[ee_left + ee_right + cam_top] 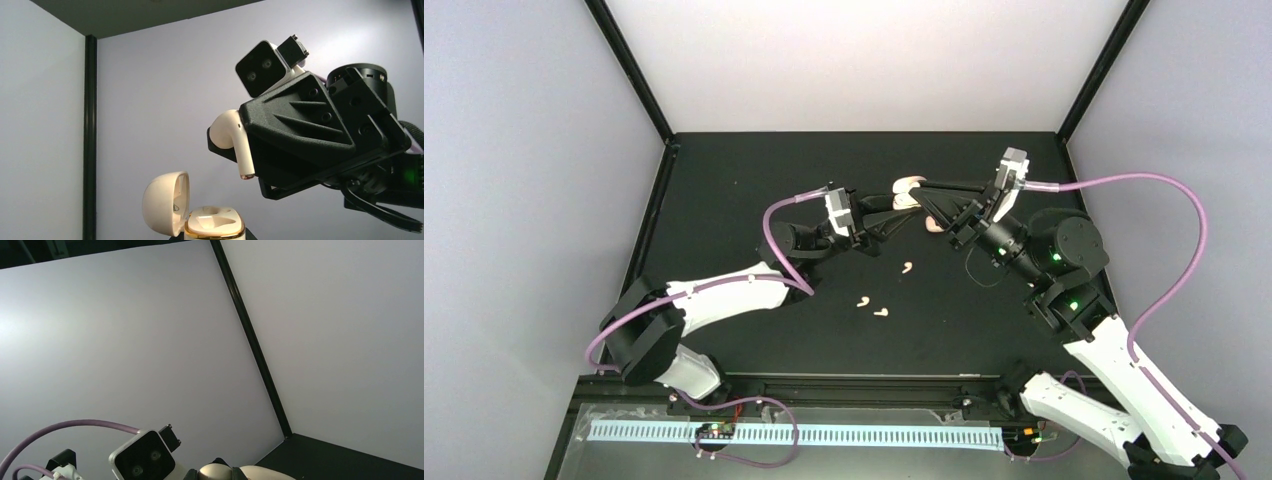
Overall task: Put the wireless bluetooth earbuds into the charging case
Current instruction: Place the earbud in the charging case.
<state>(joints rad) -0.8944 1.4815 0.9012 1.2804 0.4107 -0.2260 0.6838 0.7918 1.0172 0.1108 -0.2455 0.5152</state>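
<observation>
White plastic lies nearest the arm bases: three small comma-shaped buds with short stems, loose on the matte black table top. These are the nearest earbud, its neighbour just beside it, and a third earbud a little farther out.

Beyond them, over the middle of the table, the two arms meet. The left gripper is closed narrowly on the rounded cream charging case, which has a gold rim. It holds the case off the table with the lid swung open (the left wrist view shows a moulded well in the base, and no bud can be made out in it). Just above, the right gripper pinches a fourth white earbud between nearly shut jaws. Its stem points down, near the mouth of the case but apart from it. Farthest back stand the pale grey walls.

By my reading, no earbud is seated yet. The first insertion is in hand, and what is left is lowering this bud into its well and then fetching the three from the table.
</observation>
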